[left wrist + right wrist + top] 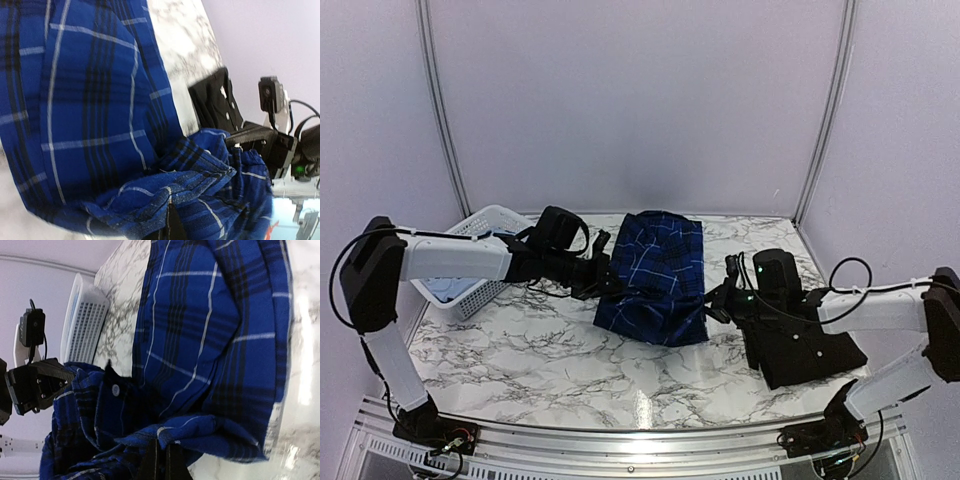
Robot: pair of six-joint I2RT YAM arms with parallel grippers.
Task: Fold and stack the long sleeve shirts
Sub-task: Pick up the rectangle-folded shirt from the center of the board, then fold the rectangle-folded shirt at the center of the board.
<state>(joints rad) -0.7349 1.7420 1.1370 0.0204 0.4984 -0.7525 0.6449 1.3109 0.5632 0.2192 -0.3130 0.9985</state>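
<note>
The blue plaid shirt lies partly folded on the marble table, mid-view. My left gripper is shut on its left near edge; the pinched cloth bunches over the fingertips in the left wrist view. My right gripper is shut on its right near edge; the plaid fold drapes over its closed fingers. The black shirt lies folded under my right arm at the right, and its white buttons show in the left wrist view. The pale blue shirt lies in the basket.
The white lattice basket stands at the far left, also seen in the right wrist view. The marble table reaches a metal rail at the near edge. Pale walls close in the back and sides.
</note>
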